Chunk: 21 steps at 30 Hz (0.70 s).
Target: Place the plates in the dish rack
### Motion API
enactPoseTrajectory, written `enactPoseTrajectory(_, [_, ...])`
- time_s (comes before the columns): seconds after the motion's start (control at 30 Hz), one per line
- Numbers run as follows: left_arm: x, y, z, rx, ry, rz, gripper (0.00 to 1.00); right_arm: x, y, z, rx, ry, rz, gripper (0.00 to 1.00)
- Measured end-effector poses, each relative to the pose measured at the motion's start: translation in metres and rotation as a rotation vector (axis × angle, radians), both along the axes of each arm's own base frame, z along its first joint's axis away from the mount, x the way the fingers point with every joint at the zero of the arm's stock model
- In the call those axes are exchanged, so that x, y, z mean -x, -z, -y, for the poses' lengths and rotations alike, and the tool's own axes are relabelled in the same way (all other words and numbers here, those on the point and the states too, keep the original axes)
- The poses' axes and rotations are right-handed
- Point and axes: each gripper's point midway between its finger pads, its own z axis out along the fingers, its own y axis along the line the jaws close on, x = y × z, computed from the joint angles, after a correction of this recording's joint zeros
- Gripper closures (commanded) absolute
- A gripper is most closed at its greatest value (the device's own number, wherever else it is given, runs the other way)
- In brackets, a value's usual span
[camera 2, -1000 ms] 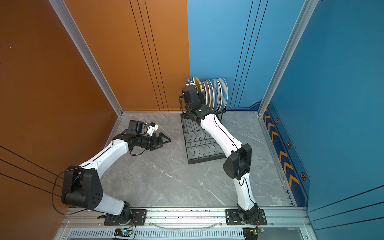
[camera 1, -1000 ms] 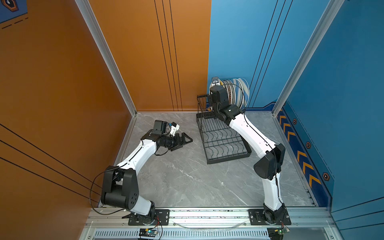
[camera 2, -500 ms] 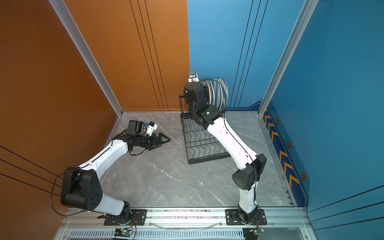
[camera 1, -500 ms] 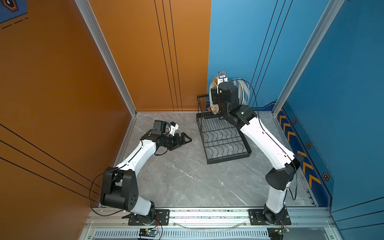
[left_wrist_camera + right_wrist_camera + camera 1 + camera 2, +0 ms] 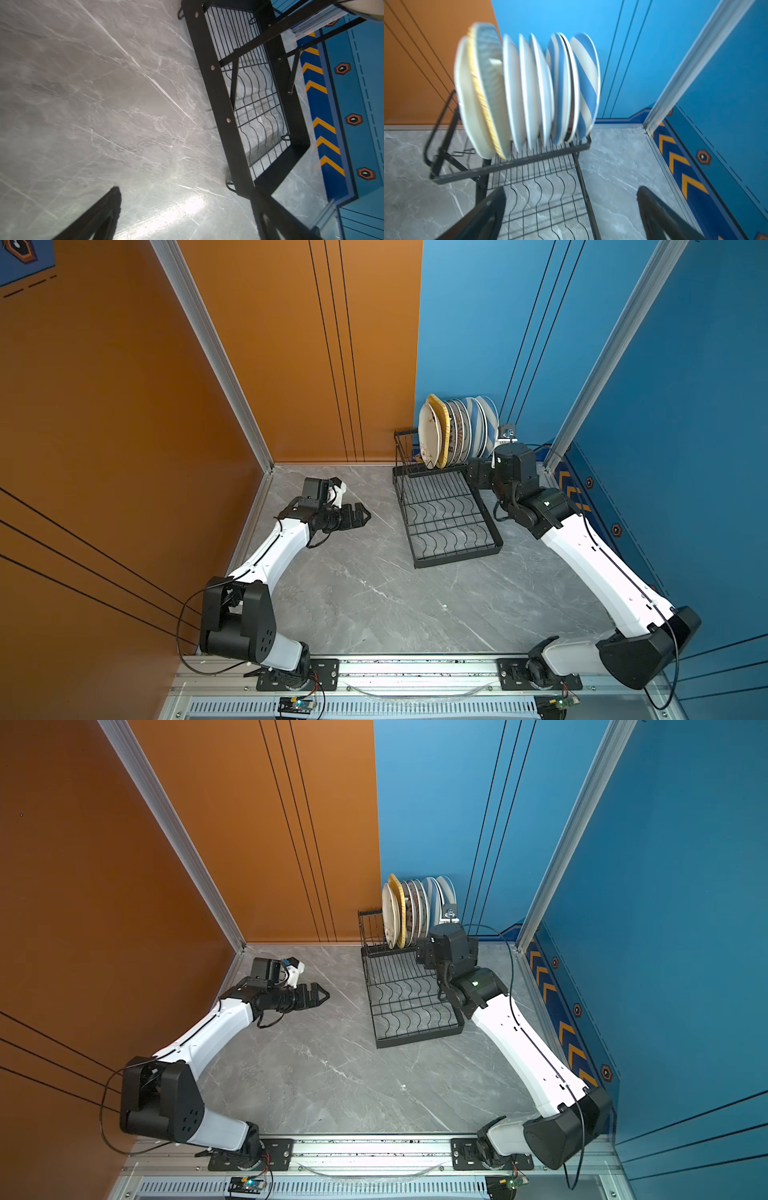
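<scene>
Right hand point(image 5: 571, 192): jaws wide, holding nothing, high at edge of dish rack point(image 5: 451, 522), facing plates point(image 5: 455, 431). Left hand point(image 5: 358, 516): wide, empty, above desk point(image 5: 374, 593), well apart from rack. Desk: grey marble, no plate lying on it. Dish rack: near far corner. Plates: eight on edge in raised shelf, wires keeping each upright, separated; loading judged complete.

Both top views look down from high at the front on the whole table point(image 5: 374, 593), nearly alike. Left wrist view faces the rack point(image 5: 218, 104) base from low, close. Right wrist view faces the plates point(image 5: 529, 93), close, blurred. All share the rack.
</scene>
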Motion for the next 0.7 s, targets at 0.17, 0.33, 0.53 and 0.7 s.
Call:
enactPoseTrajectory(0.17, [-0.011, -0.006, -0.025, -0.086, -0.068, 0.103, 0.02, 0.010, 0.056, 0.053, -0.054, 0.070, -0.094, 0.00])
enactPoseTrajectory(0.33, [-0.017, 0.003, -0.053, -0.171, -0.137, 0.175, 0.02, 0.011, 0.111, 0.093, -0.089, 0.126, -0.158, 0.00])
enactPoseTrajectory(0.53, [-0.022, 0.023, -0.092, -0.256, -0.243, 0.225, 0.02, 0.012, 0.177, 0.126, -0.089, 0.175, -0.192, 0.00])
enactPoseTrajectory(0.7, [-0.019, 0.032, -0.110, -0.312, -0.293, 0.278, 0.02, 0.009, 0.228, 0.130, -0.055, 0.157, -0.200, 0.00])
